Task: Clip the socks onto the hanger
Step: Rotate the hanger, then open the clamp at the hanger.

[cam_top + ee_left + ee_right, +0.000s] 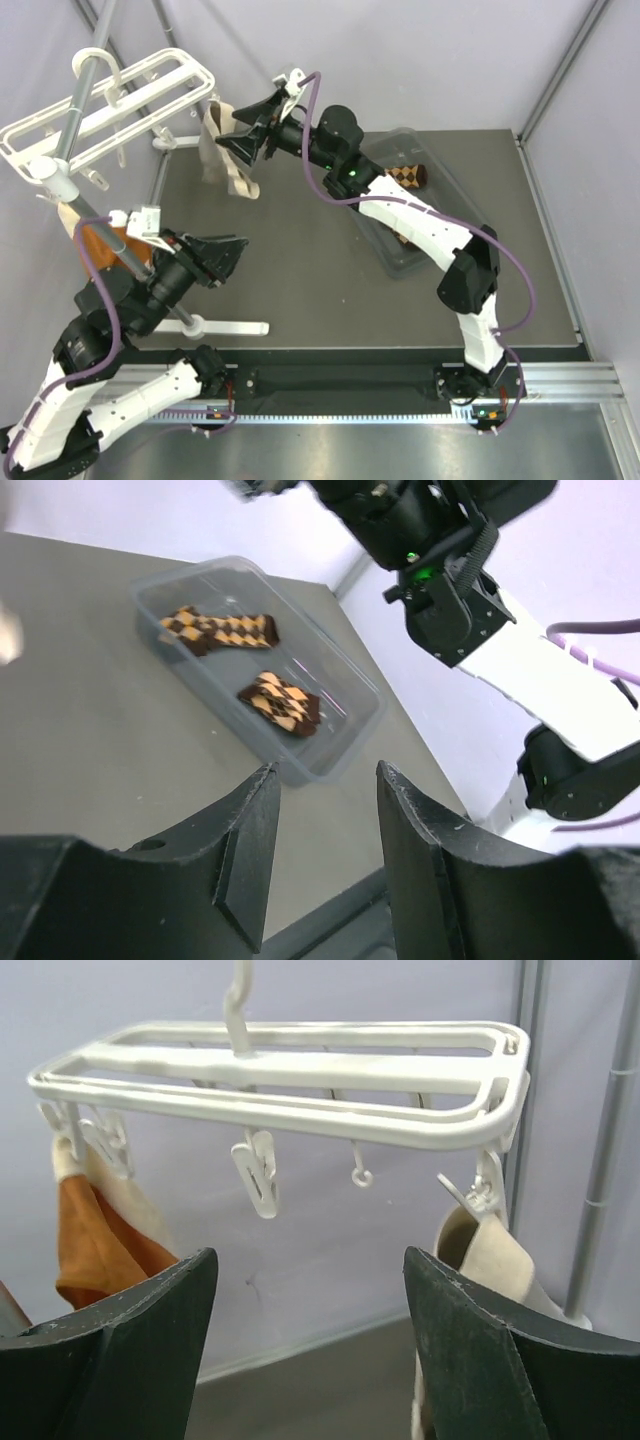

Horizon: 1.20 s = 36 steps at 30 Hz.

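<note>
Two argyle socks (222, 630) lie in a clear bin (345, 750) at the table's (300, 290) two o'clock; the white hanger (300, 1070) hangs at ten o'clock. Both the right gripper (310, 1260) and left gripper (325, 775) stand parted, holding nothing.

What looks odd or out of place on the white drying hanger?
On the white plastic rectangular drying frame, one small white dangling hook carries no clip, unlike the white plastic clip beside it; a clip seems missing.

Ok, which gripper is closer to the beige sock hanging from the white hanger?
Right. The right gripper is just beside the beige sock, jaws facing it; the left gripper is well apart from it, toward the near side.
</note>
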Motion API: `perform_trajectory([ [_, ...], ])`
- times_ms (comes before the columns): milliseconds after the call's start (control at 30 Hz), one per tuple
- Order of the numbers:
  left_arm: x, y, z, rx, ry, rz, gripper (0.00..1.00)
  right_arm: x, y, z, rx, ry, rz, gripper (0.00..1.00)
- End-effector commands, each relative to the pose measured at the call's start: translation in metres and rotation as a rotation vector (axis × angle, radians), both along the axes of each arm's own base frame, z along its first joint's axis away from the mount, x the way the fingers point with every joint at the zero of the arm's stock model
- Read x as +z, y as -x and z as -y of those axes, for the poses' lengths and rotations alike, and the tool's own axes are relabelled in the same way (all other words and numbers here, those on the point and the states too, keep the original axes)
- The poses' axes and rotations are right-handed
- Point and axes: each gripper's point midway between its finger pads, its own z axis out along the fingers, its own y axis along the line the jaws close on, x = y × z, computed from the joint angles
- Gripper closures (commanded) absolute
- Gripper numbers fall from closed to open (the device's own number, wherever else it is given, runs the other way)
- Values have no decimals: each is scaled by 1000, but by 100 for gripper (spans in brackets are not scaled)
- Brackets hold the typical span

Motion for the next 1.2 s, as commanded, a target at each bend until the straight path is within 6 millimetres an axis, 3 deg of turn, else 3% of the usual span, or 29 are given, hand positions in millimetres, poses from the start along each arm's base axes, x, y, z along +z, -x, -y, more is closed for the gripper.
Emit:
perform_trajectory([
  [0, -15, -3, -27, 123, 22, -33, 52, 35, 17, -9, 73, -138, 72, 25],
  [200, -49, -3, -57, 258, 45, -119, 53, 41, 29, -38, 31, -185, 144, 27],
  [400, -66, 1, -65, 278, 26, -154, 54, 39, 51, -64, -2, -208, 203, 28],
  [600, -76, 3, -64, 273, 21, -175, 55, 30, 34, -77, -160, -248, 213, 24],
  [833, -81, 8, -71, 282, 51, -188, 55, 25, 23, -88, -193, -301, 220, 28],
  [1167, -80, 10, -78, 298, 59, -178, 55, 23, 31, -97, -165, -354, 202, 37],
])
